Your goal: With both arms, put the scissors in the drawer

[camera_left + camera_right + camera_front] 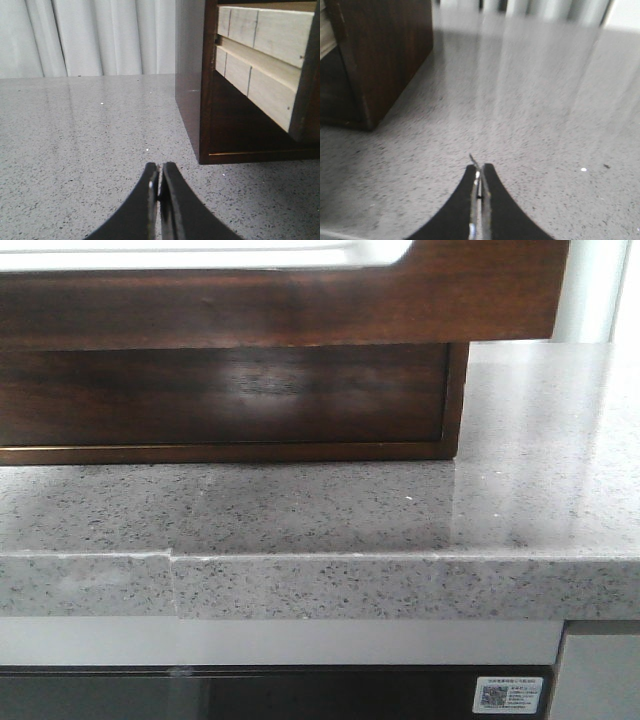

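The drawer [300, 305] has a glossy dark-brown front with a white scoop [200, 252] along its top edge. In the front view it stands out forward of the dark wood cabinet [250, 400]. The left wrist view shows pale wood drawer sides [270, 35] inside the cabinet frame. No scissors show in any view. My left gripper [160, 172] is shut and empty, low over the countertop beside the cabinet. My right gripper [481, 172] is shut; a thin grey sliver [471, 159] pokes out at its tips, and I cannot tell what it is. Neither gripper shows in the front view.
The cabinet stands on a grey speckled countertop [300, 510] with a seam [172, 575] in its front edge. The cabinet corner [385, 55] lies ahead of my right gripper. White curtains [100, 35] hang behind. A QR sticker [510, 695] sits below the counter.
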Controlling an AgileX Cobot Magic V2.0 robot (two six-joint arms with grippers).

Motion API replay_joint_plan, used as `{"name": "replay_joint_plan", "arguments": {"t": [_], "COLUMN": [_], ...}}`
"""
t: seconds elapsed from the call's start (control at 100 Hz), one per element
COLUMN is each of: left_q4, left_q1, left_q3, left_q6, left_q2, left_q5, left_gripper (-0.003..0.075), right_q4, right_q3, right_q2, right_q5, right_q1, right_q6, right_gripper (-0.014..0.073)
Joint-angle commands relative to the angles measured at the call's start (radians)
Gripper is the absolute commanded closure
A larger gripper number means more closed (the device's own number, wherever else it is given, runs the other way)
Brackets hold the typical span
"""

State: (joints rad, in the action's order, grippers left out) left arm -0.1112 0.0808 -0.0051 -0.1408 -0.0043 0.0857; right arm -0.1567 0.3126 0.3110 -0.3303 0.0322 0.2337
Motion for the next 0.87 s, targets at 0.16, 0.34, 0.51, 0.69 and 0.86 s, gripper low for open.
{"name": "replay_joint_plan", "arguments": {"t": [0.16,0.34,0.51,0.69,0.86], "left_q4": [-0.011,-0.011,-0.011,-0.011,-0.011], "left_q1": [-0.002,-0.002,-0.002,-0.002,-0.002], "left_q3": [0.036,0.036,0.036,0.036,0.036], "left_q6": [0.012,0.012,0.012,0.012,0.012], "left_q2": [-0.031,-0.031,-0.031,-0.031,-0.031], "left_q5": [-0.079,-0.079,-0.079,-0.079,-0.079], "left_gripper": [0.0741,0.0741,0.0741,0.0741,0.0741], "right_q4": [0.007,0.007,0.007,0.007,0.007], "right_q3": [-0.288,-0.339,-0.339,-0.339,-0.339], "right_q2": [-0.288,-0.342,-0.342,-0.342,-0.342], "right_q5": [0.33,0.33,0.33,0.33,0.33], "right_q1": [0.046,0.05,0.05,0.05,0.05], "right_q6": [0.01,0.01,0.01,0.01,0.01], "right_gripper": [0.0662,0.0662,0.0662,0.0662,0.0662]}}
